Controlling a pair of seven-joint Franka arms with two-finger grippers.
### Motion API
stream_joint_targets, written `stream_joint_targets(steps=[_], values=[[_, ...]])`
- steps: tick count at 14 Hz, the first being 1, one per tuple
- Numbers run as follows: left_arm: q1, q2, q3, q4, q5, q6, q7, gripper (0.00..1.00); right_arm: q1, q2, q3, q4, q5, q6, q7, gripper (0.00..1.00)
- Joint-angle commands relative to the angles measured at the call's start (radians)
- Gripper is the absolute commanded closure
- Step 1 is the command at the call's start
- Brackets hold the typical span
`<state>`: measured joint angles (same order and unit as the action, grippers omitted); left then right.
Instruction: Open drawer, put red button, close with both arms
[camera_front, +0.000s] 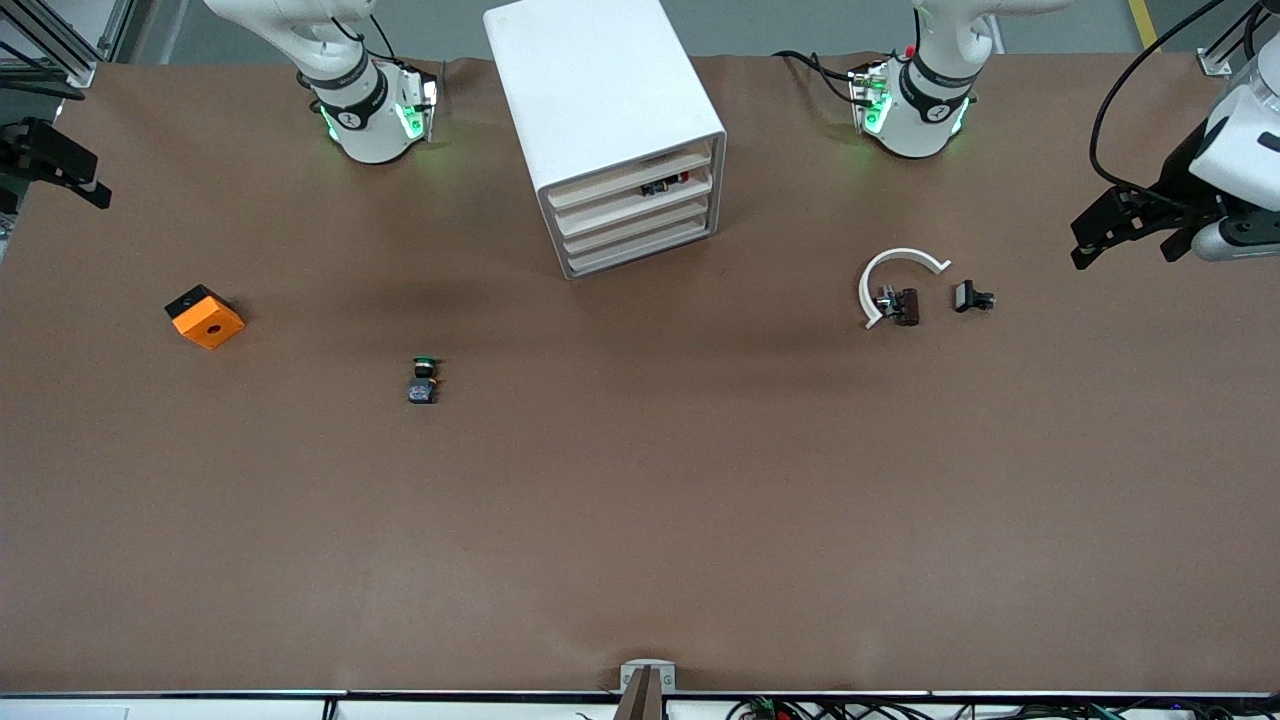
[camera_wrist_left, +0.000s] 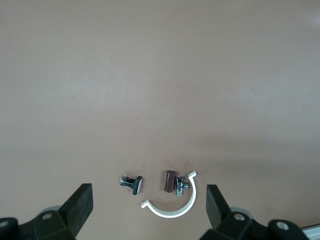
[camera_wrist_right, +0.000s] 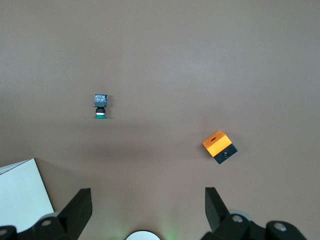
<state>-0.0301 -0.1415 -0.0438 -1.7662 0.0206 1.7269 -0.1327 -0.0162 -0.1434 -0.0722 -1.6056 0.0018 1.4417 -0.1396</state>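
Top centre of the front view: the white cabinet (camera_front: 600, 110) stood on the brown surface (camera_front: 640, 520) between the two arm bases. In the second drawer (camera_front: 632, 190) down, a small dark part with a red end, the red button (camera_front: 665, 185), just showed above the cream front. Both arms waited, pulled wide! The left pincer (camera_wrist_left: 148, 191) hung released, fingers spread, over the left arm's end of the surface, above a white half-ring (camera_wrist_left: 172, 205), a brown part (camera_wrist_left: 169, 181) and a small black part (camera_wrist_left: 132, 182). The right pincer (camera_wrist_right: 147, 194) was released too, over the right arm's end, above the orange block (camera_wrist_right: 219, 146) and the green-capped button (camera_wrist_right: 101, 106).
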Motion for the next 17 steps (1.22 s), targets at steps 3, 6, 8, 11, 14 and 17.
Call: stream_joint_targets(steps=[3, 6, 8, 11, 14, 17], values=[[0.002, -0.018, 0.012, 0.007, -0.011, -0.058, 0.036, 0.00, -0.018, -0.022, 0.017, -0.001, -0.002, -0.003, 0.012, 0.00], [0.007, -0.017, 0.013, 0.019, -0.013, -0.059, 0.132, 0.00, -0.016, -0.022, 0.015, 0.007, 0.000, -0.009, 0.026, 0.00], [0.006, -0.017, 0.021, 0.019, -0.011, -0.069, 0.143, 0.00, -0.014, -0.021, 0.015, 0.007, 0.015, -0.020, 0.092, 0.00], [0.007, -0.017, 0.022, 0.022, -0.010, -0.092, 0.147, 0.00, -0.013, -0.021, 0.015, 0.013, 0.020, -0.026, 0.104, 0.00], [0.007, -0.018, 0.022, 0.011, 0.001, -0.099, 0.157, 0.00, -0.011, -0.009, 0.015, 0.049, 0.020, -0.040, 0.104, 0.00], [0.024, -0.015, 0.021, 0.019, 0.002, -0.101, 0.160, 0.00, -0.013, -0.007, 0.012, 0.049, 0.020, -0.044, 0.106, 0.00]])
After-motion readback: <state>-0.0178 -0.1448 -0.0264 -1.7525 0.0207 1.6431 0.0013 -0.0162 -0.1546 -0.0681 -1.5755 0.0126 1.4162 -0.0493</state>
